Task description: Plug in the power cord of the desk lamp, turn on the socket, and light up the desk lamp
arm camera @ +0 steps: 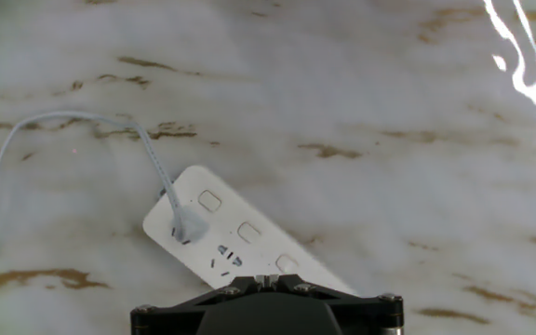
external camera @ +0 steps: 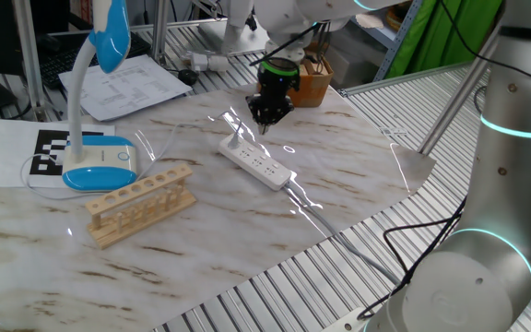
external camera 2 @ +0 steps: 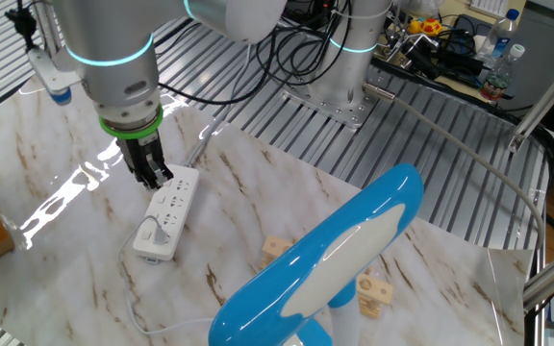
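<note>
The socket (external camera: 256, 162) is a long white power strip lying flat on the marble table. The power cord's small white plug (arm camera: 186, 228) sits in the outlet at one end of the socket (arm camera: 240, 244), and the thin cord (arm camera: 82, 119) loops away to the left. My gripper (external camera: 267, 126) is shut with nothing in it and points down over the socket's row of square buttons (arm camera: 248, 232). It does not touch the socket. The desk lamp (external camera: 100, 164) stands at the table's left, its blue-edged head (external camera 2: 335, 255) filling the foreground of the other fixed view, where the gripper (external camera 2: 154, 179) stands over the socket (external camera 2: 166, 211).
A wooden test-tube rack (external camera: 141, 203) lies in front of the lamp's base. A printed marker sheet (external camera: 49, 152) lies beside the lamp, and papers (external camera: 132, 83) lie behind it. A brown box (external camera: 312, 83) stands behind the gripper. The socket's thick cable (external camera: 316, 214) runs off the table's near right edge.
</note>
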Available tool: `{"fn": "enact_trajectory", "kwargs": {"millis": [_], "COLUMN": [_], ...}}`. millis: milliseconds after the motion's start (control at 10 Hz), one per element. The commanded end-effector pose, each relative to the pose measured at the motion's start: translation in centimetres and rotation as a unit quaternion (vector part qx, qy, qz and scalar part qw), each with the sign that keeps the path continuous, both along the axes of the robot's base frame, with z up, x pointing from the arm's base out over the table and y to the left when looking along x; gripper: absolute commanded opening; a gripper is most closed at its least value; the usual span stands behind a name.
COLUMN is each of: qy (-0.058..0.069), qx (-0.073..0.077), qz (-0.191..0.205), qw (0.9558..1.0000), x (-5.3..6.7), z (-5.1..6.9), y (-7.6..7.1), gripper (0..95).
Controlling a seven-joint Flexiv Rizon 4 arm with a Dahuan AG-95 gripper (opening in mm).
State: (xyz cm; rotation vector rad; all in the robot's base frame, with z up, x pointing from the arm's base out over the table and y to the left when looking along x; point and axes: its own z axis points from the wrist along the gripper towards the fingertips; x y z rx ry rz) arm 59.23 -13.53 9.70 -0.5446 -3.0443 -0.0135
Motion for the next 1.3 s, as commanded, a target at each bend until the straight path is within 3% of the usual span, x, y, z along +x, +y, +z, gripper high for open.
{"fn": "enact_trajectory", "kwargs": {"millis": [100, 200, 400, 500, 1000, 1200, 1300], "qy": [0.007, 0.006, 0.007, 0.013, 0.009, 0.007, 0.003], "qx": [0.030, 0.040, 0.035, 0.035, 0.027, 0.017, 0.011], "qz": [-0.019, -0.025, -0.043, -0.038, -0.018, -0.012, -0.008], "qw": [0.9993, 0.9989, 0.9984, 0.9986, 0.9994, 0.9998, 0.9999], "x": [-0.17, -0.17, -0.17, -0.17, -0.01, 0.12, 0.47], "z": [0.12, 0.12, 0.12, 0.12, 0.01, -0.14, -0.44], "y": [0.00, 0.00, 0.00, 0.00, -0.25, -0.35, -0.59], "gripper": [0.0, 0.0, 0.0, 0.0, 0.0, 0.0, 19.0]}}
